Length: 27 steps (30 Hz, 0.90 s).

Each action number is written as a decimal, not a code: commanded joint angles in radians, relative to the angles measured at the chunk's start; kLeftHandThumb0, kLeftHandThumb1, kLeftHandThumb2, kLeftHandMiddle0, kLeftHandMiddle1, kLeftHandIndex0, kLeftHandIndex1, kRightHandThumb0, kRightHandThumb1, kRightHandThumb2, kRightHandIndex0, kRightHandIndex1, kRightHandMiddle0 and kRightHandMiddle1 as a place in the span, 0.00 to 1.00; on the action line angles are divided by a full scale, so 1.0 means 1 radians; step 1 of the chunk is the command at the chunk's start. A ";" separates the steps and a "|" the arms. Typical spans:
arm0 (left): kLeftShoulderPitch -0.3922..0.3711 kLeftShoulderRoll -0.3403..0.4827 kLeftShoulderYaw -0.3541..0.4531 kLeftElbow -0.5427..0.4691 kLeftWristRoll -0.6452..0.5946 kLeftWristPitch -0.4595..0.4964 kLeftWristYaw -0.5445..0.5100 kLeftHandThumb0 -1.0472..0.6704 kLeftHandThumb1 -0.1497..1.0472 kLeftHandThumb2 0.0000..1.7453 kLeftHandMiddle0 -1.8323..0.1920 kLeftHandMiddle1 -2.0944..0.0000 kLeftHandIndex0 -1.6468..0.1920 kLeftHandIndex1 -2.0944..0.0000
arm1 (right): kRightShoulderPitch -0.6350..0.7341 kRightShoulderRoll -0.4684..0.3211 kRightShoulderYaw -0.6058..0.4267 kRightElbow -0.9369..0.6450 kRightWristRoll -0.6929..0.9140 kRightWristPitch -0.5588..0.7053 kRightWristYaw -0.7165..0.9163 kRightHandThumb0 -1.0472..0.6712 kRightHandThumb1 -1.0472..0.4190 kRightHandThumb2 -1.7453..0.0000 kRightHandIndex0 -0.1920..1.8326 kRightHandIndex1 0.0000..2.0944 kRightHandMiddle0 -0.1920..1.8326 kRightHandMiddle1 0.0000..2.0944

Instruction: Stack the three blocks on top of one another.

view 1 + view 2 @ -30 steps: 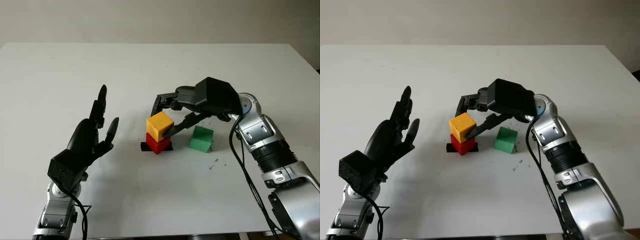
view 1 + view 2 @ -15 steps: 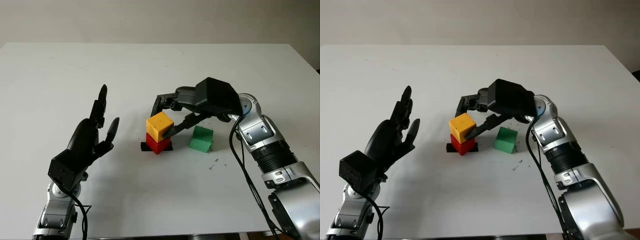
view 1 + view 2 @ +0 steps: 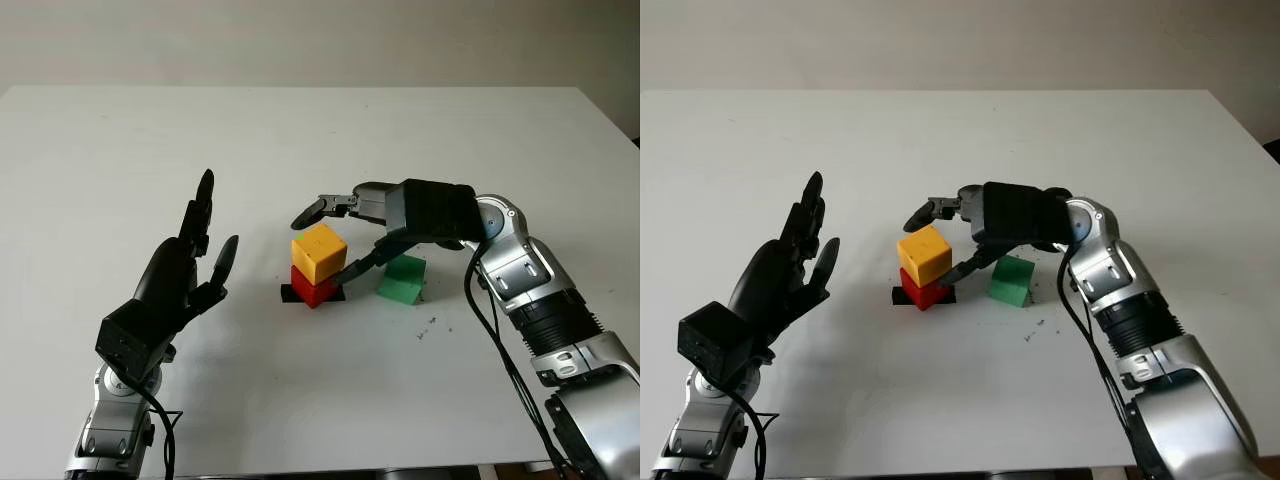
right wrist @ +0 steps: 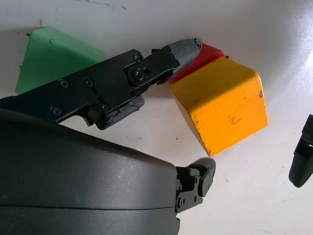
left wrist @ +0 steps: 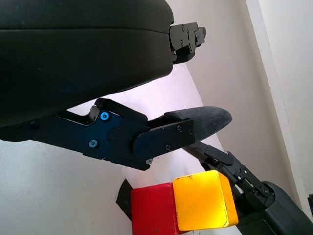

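Two blocks stacked so far. Right hand point(image 3: 345, 235) spread open around yellow block point(image 3: 319, 251) — released, not gripping — which sits atop red block point(image 3: 314, 287). Green block point(image 3: 402, 279) waits just beside, under the palm. Left hand point(image 3: 180, 275) open, idle, well apart.
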 commanded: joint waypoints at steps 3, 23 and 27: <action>0.002 0.006 0.003 -0.007 0.012 -0.015 0.004 0.24 1.00 0.38 0.99 0.97 0.99 0.97 | 0.011 -0.022 -0.006 -0.021 0.005 -0.032 -0.002 0.20 0.15 0.97 0.00 0.00 0.07 0.08; -0.020 0.007 0.009 0.004 -0.009 0.000 -0.006 0.23 1.00 0.37 1.00 0.98 1.00 0.97 | 0.041 -0.275 -0.221 -0.142 0.060 -0.035 -0.019 0.22 0.14 0.97 0.00 0.01 0.19 0.10; -0.023 0.009 0.010 0.005 -0.013 0.000 -0.010 0.24 1.00 0.38 1.00 0.97 0.99 0.97 | 0.080 -0.312 -0.252 -0.199 0.093 -0.021 -0.001 0.27 0.15 0.97 0.01 0.01 0.22 0.11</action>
